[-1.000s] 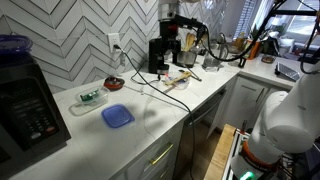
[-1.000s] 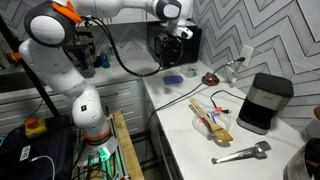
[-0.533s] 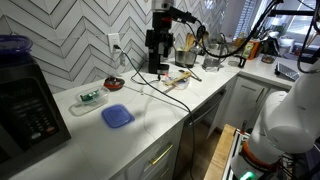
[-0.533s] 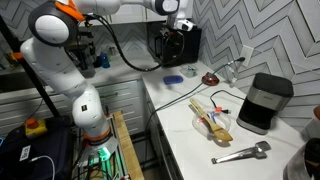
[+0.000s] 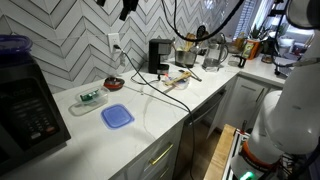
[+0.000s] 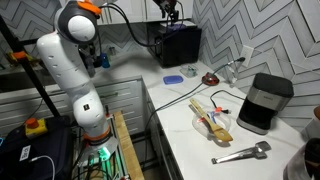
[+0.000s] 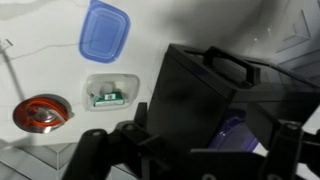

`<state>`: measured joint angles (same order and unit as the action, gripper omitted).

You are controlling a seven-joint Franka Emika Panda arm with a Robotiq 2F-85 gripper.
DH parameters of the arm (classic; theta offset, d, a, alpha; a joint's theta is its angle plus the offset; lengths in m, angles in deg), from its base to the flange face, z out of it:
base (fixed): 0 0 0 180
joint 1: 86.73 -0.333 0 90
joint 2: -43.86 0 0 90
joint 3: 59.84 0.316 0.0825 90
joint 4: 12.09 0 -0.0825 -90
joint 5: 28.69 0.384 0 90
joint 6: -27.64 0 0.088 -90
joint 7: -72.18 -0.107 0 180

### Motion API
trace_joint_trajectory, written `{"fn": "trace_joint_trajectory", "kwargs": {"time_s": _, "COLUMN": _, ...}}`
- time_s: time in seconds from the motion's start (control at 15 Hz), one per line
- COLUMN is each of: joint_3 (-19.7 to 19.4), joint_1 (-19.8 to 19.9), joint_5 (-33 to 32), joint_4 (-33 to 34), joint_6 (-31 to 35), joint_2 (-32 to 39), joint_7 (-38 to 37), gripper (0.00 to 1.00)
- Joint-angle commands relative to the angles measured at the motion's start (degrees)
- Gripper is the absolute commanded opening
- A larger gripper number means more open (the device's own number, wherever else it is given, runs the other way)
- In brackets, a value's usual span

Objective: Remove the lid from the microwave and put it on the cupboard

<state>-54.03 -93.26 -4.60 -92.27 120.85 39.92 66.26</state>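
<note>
- Lid (image 5: 12, 43) sits on top of the microwave (image 5: 30, 110), at the far end of the run. The wrist view shows only a purple sliver of it (image 7: 233, 130).
- Tool (image 7: 192, 150) hangs high above, fingers spread wide and holding nothing.
- The lid looks like thin translucent plastic, so probably light, a bit flexible and slick.
- The dome offers no flat faces. Best hold is a rim pinch, one finger inside and one outside, with a gentle squeeze.
- Set-down: the cupboard (image 5: 150, 165) has bare tabletop (image 5: 150, 125) beside the flat blue lid (image 5: 117, 116).
</note>
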Motion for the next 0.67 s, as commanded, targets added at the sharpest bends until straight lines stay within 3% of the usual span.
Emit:
{"fn": "trace_joint_trajectory", "kwargs": {"time_s": 0.0, "joint_3": 1.5, "joint_1": -1.0, "joint_5": 0.7, "joint_4": 14.5, "joint_6": -0.9, "joint_2": 10.8, "joint_7": -8.7, "gripper": 1.00}}
{"fn": "trace_joint_trajectory", "kwargs": {"time_s": 0.07, "joint_3": 0.7, "joint_1": -0.4, "joint_5": 0.6, "joint_4": 6.2, "joint_6": 0.0, "joint_2": 4.5, "joint_7": -4.2, "gripper": 1.00}}
{"fn": "trace_joint_trajectory", "kwargs": {"time_s": 0.6, "joint_3": 1.0, "joint_1": -0.3, "joint_5": 0.6, "joint_4": 7.9, "joint_6": 0.0, "joint_2": 5.8, "joint_7": -4.5, "gripper": 1.00}}
